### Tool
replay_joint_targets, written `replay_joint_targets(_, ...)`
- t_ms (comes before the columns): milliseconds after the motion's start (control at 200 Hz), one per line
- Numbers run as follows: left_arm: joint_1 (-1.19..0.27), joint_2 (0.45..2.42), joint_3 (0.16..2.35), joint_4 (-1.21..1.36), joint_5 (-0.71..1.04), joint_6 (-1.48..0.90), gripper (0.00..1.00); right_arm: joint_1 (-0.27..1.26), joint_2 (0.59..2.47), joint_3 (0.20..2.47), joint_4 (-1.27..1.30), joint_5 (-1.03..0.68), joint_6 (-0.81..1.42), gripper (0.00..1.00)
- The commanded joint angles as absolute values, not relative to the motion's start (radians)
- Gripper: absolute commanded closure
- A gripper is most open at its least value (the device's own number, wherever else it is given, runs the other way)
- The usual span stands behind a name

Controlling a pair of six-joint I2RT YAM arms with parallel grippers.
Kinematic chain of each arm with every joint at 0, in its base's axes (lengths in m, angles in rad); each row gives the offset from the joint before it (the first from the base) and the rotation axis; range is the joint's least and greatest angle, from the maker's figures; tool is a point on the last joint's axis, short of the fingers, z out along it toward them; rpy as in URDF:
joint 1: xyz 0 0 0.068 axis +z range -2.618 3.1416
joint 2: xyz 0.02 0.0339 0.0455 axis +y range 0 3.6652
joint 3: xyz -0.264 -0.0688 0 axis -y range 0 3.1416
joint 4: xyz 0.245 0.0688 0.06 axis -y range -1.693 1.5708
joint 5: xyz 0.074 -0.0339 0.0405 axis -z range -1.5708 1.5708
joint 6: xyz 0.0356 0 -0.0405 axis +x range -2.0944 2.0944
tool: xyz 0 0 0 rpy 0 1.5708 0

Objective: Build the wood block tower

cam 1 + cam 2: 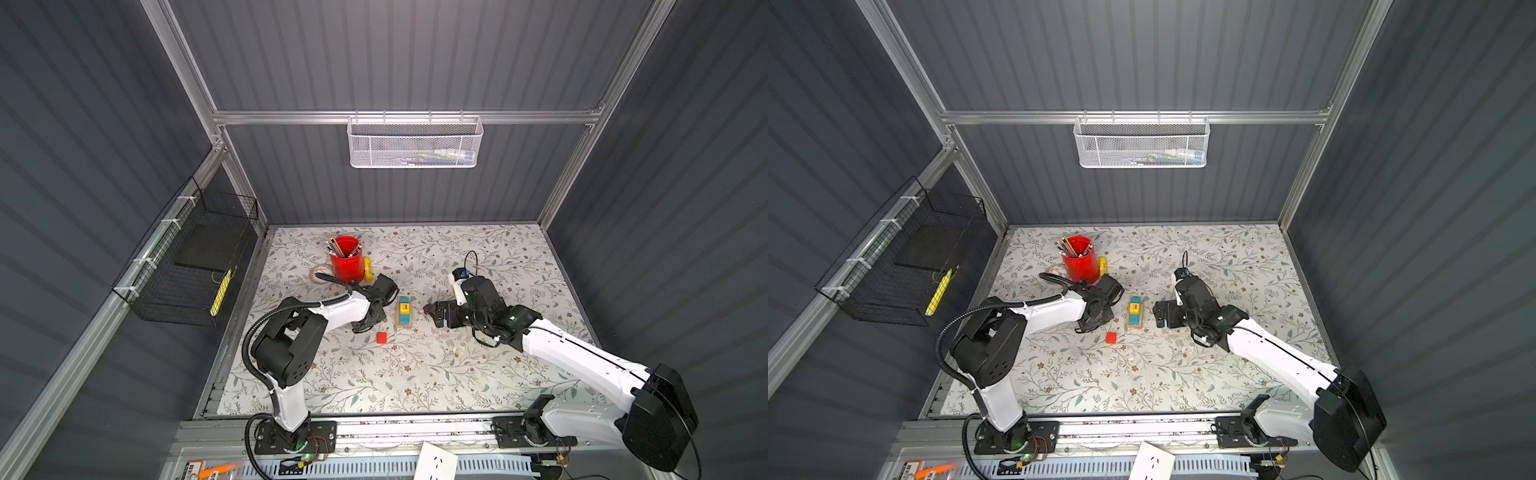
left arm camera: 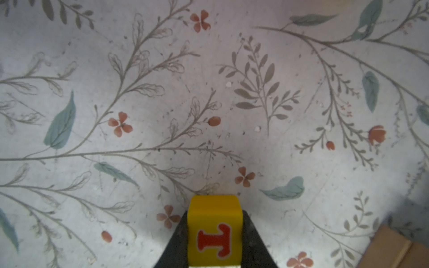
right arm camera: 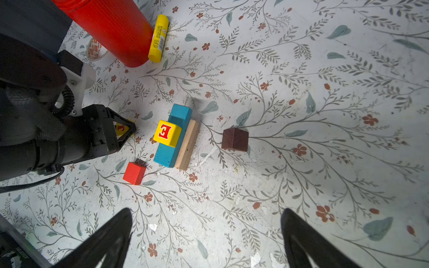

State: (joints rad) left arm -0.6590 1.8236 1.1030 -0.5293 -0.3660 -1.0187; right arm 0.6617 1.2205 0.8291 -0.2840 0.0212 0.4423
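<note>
left jaws pinch a yellow red-lettered cube point(image 2: 214, 232), black fingers point(image 2: 176, 243) pressed against both its sides; we cannot tell whether it rests on the surface point(image 1: 415, 374) or hangs above it. right jaws gape wide with nothing between them, over the floral print. at the back left we see the red pencil cup point(image 1: 347, 264) with a yellow glue stick point(image 1: 367, 269) lying beside it. between the two arms stands the wood block tower point(image 1: 404, 313): a tan plank point(image 3: 188, 146) flat on the surface, a blue plank point(image 3: 167, 155) along its top, and a yellow e cube point(image 3: 167, 132) on the blue plank's middle. a dark brown block point(image 3: 235, 139) sits just right of the stack, near the right jaws. a red cube point(image 1: 382, 338) lies near its front-left end.
</note>
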Motion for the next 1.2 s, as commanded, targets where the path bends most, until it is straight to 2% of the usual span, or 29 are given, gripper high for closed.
replay_joint_targets(0, -0.653, 1.8, 1.08, -0.563, -0.335, -0.967, 0.72, 0.658, 1.232, 0.845, -0.278, 0.009, 0.447, 0.01)
replay_joint_targets(250, -0.655, 1.709, 1.092, -0.61, -0.327, -0.886, 0.85, 0.653, 1.233, 0.872, -0.308, 0.003, 0.455, 0.01)
replay_joint_targets(635, -0.747, 1.566, 1.189, -0.748, -0.286, -0.802, 0.92, 0.607, 1.211, 0.878, -0.379, -0.014, 0.497, 0.01)
replay_joint_targets(856, -0.842, 1.624, 1.346, -0.82, -0.234, -0.778, 0.93, 0.571, 1.203, 0.837, -0.362, -0.026, 0.56, 0.01)
replay_joint_targets(1191, -0.877, 1.799, 1.563, -0.904, -0.253, -0.735, 0.93, 0.512, 1.197, 0.773, -0.321, -0.053, 0.604, 0.01)
